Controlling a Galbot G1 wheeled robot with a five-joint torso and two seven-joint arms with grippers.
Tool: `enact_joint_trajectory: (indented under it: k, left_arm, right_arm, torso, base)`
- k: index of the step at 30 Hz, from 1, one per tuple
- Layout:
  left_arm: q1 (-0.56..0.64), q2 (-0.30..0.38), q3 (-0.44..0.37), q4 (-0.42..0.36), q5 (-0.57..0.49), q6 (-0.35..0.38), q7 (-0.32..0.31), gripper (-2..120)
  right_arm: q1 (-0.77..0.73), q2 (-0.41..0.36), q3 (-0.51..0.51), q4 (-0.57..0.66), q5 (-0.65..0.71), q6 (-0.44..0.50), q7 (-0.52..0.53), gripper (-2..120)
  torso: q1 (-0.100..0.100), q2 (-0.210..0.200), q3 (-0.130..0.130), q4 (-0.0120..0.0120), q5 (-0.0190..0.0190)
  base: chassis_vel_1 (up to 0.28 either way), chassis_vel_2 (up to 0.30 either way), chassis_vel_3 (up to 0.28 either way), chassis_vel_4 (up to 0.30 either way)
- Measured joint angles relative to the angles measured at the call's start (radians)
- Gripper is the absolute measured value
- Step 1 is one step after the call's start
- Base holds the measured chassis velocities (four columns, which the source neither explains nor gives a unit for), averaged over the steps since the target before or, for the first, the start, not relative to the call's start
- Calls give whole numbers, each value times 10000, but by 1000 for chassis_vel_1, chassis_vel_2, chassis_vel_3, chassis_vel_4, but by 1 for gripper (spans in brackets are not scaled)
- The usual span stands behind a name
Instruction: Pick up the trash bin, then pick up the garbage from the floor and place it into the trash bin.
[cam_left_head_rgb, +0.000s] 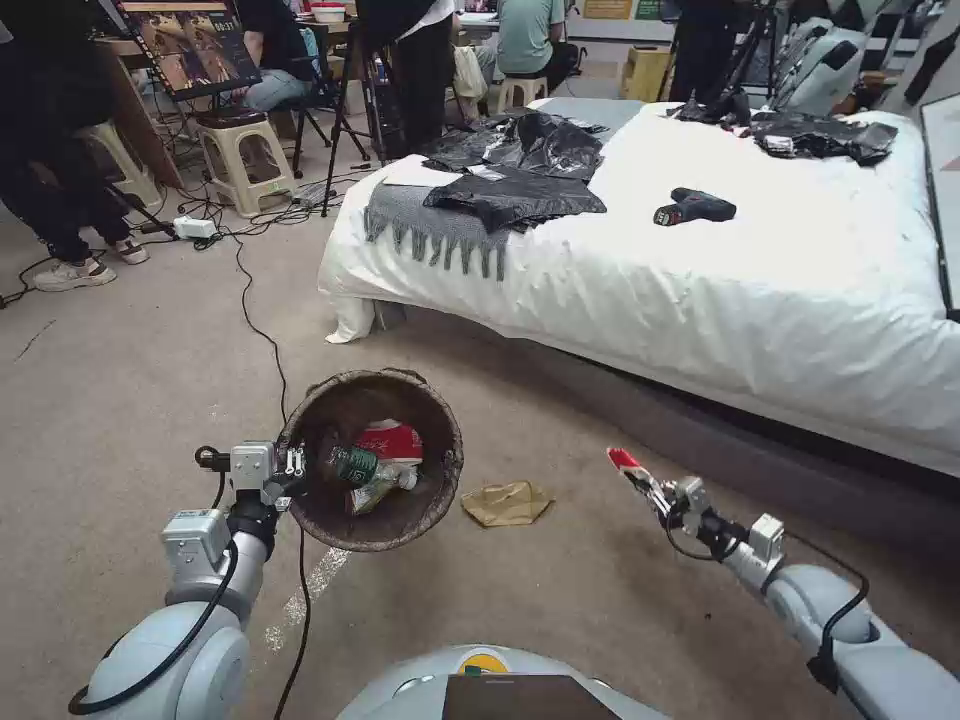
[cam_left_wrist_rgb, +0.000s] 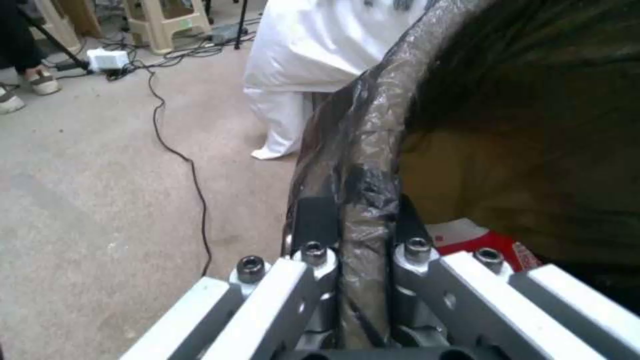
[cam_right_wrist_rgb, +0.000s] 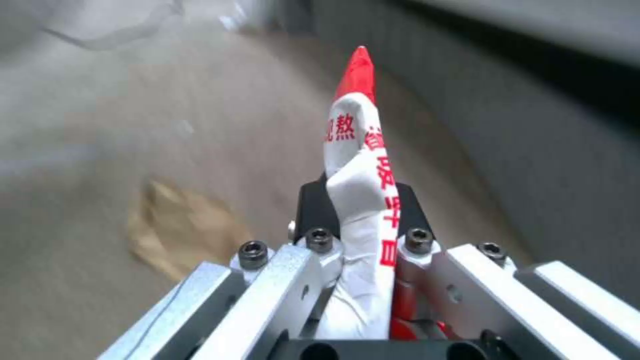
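Left gripper (cam_left_head_rgb: 292, 466) is clamped on the bin (cam_left_head_rgb: 372, 458) rim, holding it off the floor; a bottle (cam_left_head_rgb: 362, 467) and red-white wrapper (cam_left_head_rgb: 392, 441) lie inside. A brown bag (cam_left_head_rgb: 507, 502) lies on the carpet (cam_left_head_rgb: 120, 360) just right of the bin. Right gripper (cam_left_head_rgb: 645, 480) is clamped on a wrapper (cam_right_wrist_rgb: 360, 165), apart from the bin.

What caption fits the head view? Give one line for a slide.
Left gripper holds the trash bin by its rim; right gripper grips a red-and-white wrapper; brown paper bag on floor.
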Motion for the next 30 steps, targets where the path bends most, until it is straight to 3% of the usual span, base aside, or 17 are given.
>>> enact_joint_trajectory:
  k: [7, 11, 15, 26, 30]
  left_arm:
    - [23, 47, 49, -33, 0, 27, 2, 3]
    - [36, 82, 65, -35, -8, 52, 0, 3]
    - [32, 113, 73, -29, -86, 98, -77, 3]
    - [-57, 303, 258, 126, -184, 241, -102, 3]
    - [-64, 383, 242, 128, -258, 291, -105, 3]
  right_arm:
    - [498, -787, -369, 2339, 628, -870, 231, 3]
    - [973, -1041, -753, 3028, 917, -1177, 408, 3]
    - [2454, -1472, -1966, 4000, 1632, -1914, 725, 3]
    - [4025, -1489, -3372, 5312, 2905, -3058, 1020, 3]
    - [4757, -1477, -4087, 5736, 3405, -3264, 1431, 3]
  torso:
    - [0, 0, 0, 2, 2]
    - [0, 0, 0, 3, 2]
    - [0, 0, 0, 2, 1]
    - [0, 0, 0, -6, 3]
    - [0, 0, 0, 2, 2]
  base:
    - [0, 0, 0, 0]
    - [0, 0, 0, 0]
    - [0, 0, 0, 0]
    - [0, 0, 0, 0]
    - [0, 0, 0, 0]
